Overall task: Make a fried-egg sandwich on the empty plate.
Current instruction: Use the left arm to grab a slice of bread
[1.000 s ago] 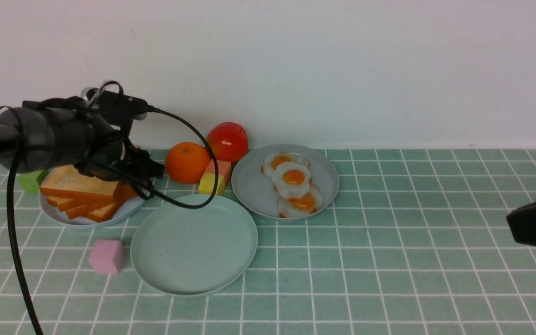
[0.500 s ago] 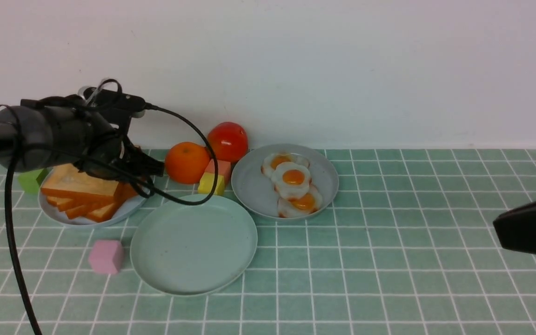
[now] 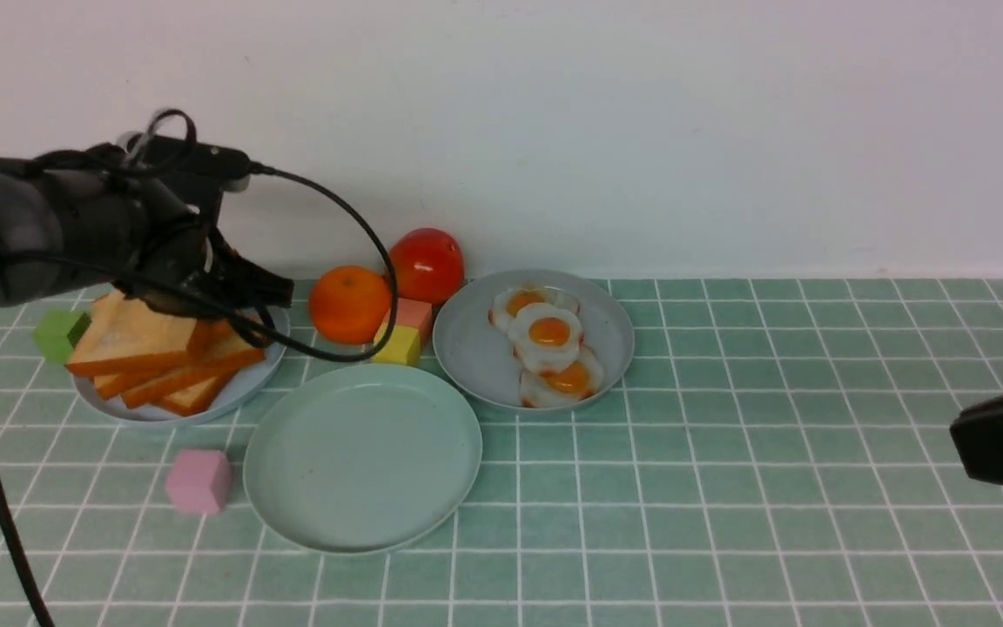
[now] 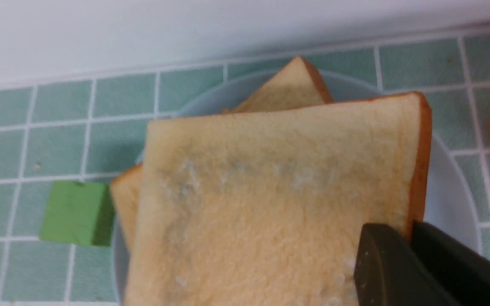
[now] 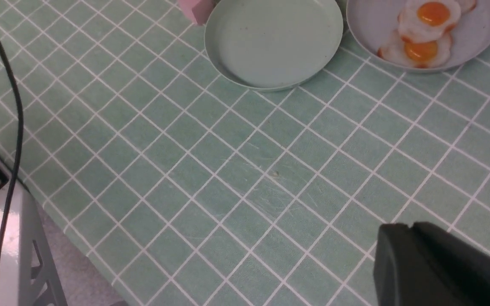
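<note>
My left gripper (image 3: 205,320) is shut on the edge of the top toast slice (image 3: 131,340) and holds it lifted above the other toast slices (image 3: 184,383) on the pale blue-grey plate (image 3: 240,385). In the left wrist view the jaws pinch the slice's orange-brown crust (image 4: 408,231). The empty mint-green plate (image 3: 362,455) lies at front centre, also in the right wrist view (image 5: 272,38). Three fried eggs (image 3: 547,335) lie on the greyer plate (image 3: 475,357). My right gripper (image 5: 408,231) is shut and empty, over the tiles at far right (image 3: 963,427).
An orange (image 3: 349,303), a tomato (image 3: 426,264), a pink-orange block (image 3: 414,313) and a yellow block (image 3: 396,346) sit behind the empty plate. A green block (image 3: 57,334) is left of the toast plate. A pink block (image 3: 198,480) lies by the empty plate's left rim.
My left gripper has risen and drawn left with the top toast slice, lifting it off the stack. My right gripper edged in, then back slightly.
</note>
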You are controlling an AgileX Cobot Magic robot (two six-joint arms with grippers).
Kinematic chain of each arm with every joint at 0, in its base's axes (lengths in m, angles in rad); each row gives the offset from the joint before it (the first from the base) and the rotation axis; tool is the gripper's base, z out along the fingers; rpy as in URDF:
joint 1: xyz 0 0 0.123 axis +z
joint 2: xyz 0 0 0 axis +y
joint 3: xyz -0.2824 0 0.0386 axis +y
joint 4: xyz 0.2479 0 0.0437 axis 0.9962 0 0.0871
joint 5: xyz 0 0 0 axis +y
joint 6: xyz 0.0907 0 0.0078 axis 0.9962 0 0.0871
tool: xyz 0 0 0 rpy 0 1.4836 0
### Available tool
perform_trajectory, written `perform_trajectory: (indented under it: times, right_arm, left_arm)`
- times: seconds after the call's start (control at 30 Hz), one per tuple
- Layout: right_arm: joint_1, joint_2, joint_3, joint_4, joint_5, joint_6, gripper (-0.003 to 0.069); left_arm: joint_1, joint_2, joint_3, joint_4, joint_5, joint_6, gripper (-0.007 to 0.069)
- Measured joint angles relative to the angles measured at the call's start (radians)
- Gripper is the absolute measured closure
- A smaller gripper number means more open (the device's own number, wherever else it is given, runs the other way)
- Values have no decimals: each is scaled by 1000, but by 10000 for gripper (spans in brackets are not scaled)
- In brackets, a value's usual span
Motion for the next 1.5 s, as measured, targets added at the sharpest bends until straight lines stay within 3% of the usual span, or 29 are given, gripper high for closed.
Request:
perform_trajectory:
  times: [0.2, 0.37, 0.57, 0.77, 0.97, 1.2, 1.5]
  right_arm:
    - [0, -24, 0, 21, 7, 0, 603]
    - [0, -45, 0, 26, 14, 0, 602]
    - [0, -60, 0, 30, 21, 0, 596]
    - [0, -69, 0, 38, 33, 0, 595]
    - [0, -70, 0, 46, 46, 0, 589]
    - [0, -70, 0, 53, 50, 0, 582]
    - [0, -70, 0, 54, 50, -27, 582]
  left_arm:
    - [0, 40, 0, -33, 0, 1, 571]
    - [0, 39, -1, -65, 1, 2, 468]
    - [0, 39, -2, -65, -1, 2, 405]
    - [0, 50, -5, -60, -1, 2, 464]
    - [0, 74, -14, -50, 4, 3, 470]
    - [-1, 60, -19, -48, 30, 20, 615]
    - [-8, -110, 2, -77, 140, 103, 615]
